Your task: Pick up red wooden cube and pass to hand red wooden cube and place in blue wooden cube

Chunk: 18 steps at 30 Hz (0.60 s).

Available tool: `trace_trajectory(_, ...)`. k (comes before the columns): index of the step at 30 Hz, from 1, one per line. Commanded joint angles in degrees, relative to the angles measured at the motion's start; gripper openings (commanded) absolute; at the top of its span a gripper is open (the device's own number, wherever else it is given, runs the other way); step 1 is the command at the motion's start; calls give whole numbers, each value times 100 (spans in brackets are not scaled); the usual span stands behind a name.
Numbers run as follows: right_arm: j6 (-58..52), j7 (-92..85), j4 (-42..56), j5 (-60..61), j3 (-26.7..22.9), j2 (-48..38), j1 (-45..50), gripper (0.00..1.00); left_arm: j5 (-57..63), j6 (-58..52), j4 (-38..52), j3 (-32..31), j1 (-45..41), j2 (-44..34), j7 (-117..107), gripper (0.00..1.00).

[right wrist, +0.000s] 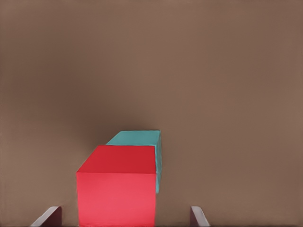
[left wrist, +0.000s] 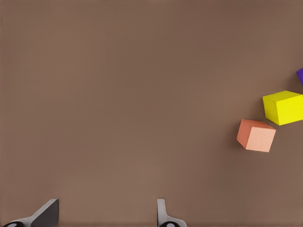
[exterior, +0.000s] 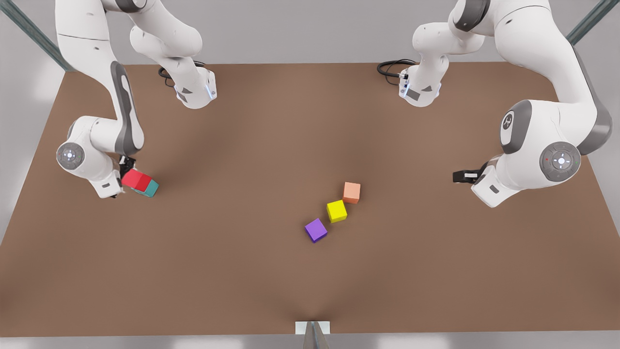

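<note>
Spread wide, my right fingers [exterior: 127,167] sit at the front view's left, low over the surface [exterior: 252,271]. The red cube [exterior: 136,179] lies between them, and in the right wrist view I see a gap on each side of it, so neither finger presses on it. The teal cube [exterior: 150,188] is right behind the red one, touching it. In the front view the red cube overlaps the teal one and looks tilted. I cannot tell whether it rests fully on top or leans against it.

My left fingers [exterior: 462,176] hang at the front view's right, also parted, with nothing between them and only bare surface below. That arm waits well apart from the red cube.

Near the middle of the surface three more cubes lie in a slanted row: the peach cube [exterior: 351,192], the yellow cube [exterior: 336,211] just beside it, and the purple cube [exterior: 316,230] a little farther along. My left wrist view catches the peach and yellow ones off to one side.
</note>
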Motion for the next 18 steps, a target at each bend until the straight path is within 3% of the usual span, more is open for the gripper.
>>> trace_trajectory(1,-1136,164,146,184,3,-131,94,100,3,-3,2,-2,0,-7,-69,100)
trace_trajectory(4,-2218,918,1481,738,-6,228,244,100,3,-3,2,-2,0,-7,-69,100)
trace_trajectory(6,-3317,3245,3521,1187,-15,1529,297,100,3,-3,2,-2,0,-7,-69,100)
trace_trajectory(8,-3317,6472,4145,1151,-15,1899,376,100,3,-3,11,-2,0,-7,-69,100)
trace_trajectory(10,-3748,8214,4629,1160,-6,1908,455,100,3,-3,2,-2,0,-7,-69,100)
trace_trajectory(15,-4661,7863,5420,1160,-6,1266,622,100,3,-3,2,-2,0,-7,-69,100)
trace_trajectory(18,-4820,7423,5087,1125,-41,598,604,100,3,-3,2,-2,0,-7,-69,100)
